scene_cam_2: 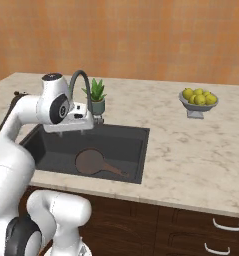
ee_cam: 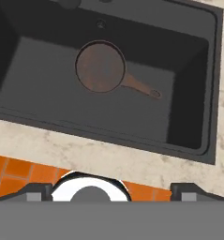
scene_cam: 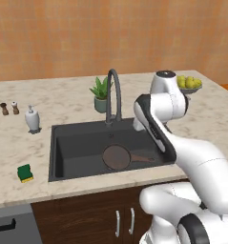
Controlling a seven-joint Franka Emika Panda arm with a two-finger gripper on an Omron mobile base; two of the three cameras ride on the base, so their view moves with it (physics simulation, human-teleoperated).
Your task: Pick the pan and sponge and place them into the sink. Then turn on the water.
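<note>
The dark brown pan (scene_cam: 116, 157) (scene_cam_2: 89, 161) (ee_cam: 100, 66) lies flat on the floor of the dark grey sink (scene_cam: 53, 143) (scene_cam_2: 137, 150) (ee_cam: 193, 93), its thin handle (ee_cam: 141, 88) pointing to the sink's right side. On the counter left of the sink rests the green and yellow sponge (scene_cam: 25, 173). My gripper (scene_cam: 140, 125) (scene_cam_2: 75, 129) (ee_cam: 112, 192) hangs above the sink, high over the pan, open and empty. No water is in view at the gooseneck faucet (scene_cam: 113, 90) (scene_cam_2: 80, 80).
A white soap dispenser (scene_cam: 32, 119) and two small shakers (scene_cam: 9, 108) stand left of the sink. A potted plant (scene_cam: 102, 94) (scene_cam_2: 96, 95) sits behind the faucet. A bowl of yellow fruit (scene_cam: 188, 83) (scene_cam_2: 198, 100) is on the right counter.
</note>
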